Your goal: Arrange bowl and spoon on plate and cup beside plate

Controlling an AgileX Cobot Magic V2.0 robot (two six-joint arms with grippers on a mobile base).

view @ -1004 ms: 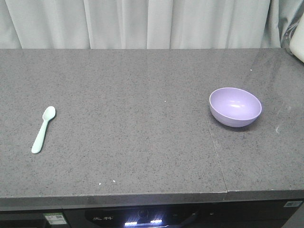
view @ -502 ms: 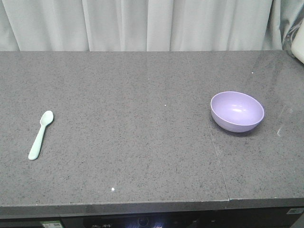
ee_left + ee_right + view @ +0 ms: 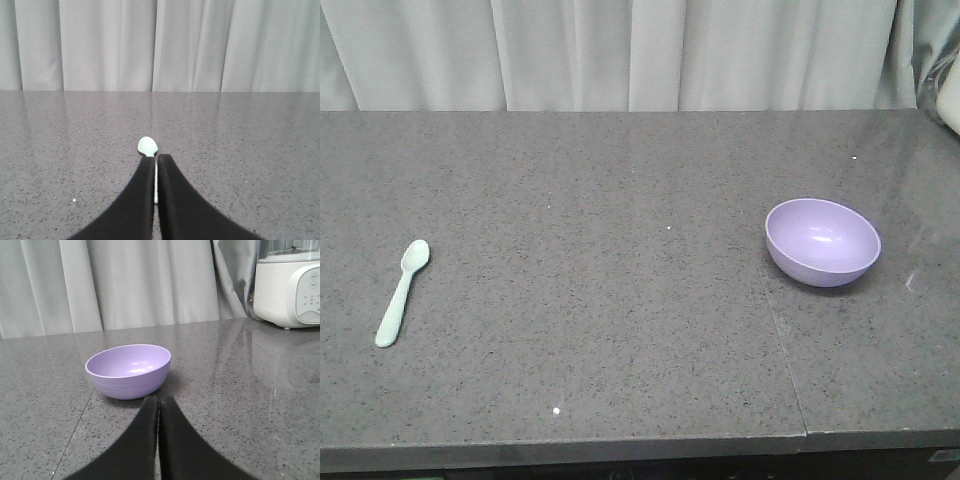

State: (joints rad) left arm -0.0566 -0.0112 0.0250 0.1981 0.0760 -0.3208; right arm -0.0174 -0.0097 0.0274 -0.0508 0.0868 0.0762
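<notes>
We note nothing arranged yet: spoon lies loose at 9 o'clock on the tabletop, bowl at 3 o'clock, plate and cup nowhere in view, left claw and right claw both pinched narrow, empty.

- I take this for a home kitchen: my cameras look across a long grey speckled stone countertop.
- A white kitchen appliance with buttons stands on it.
- Pale curtains hang behind.
</notes>
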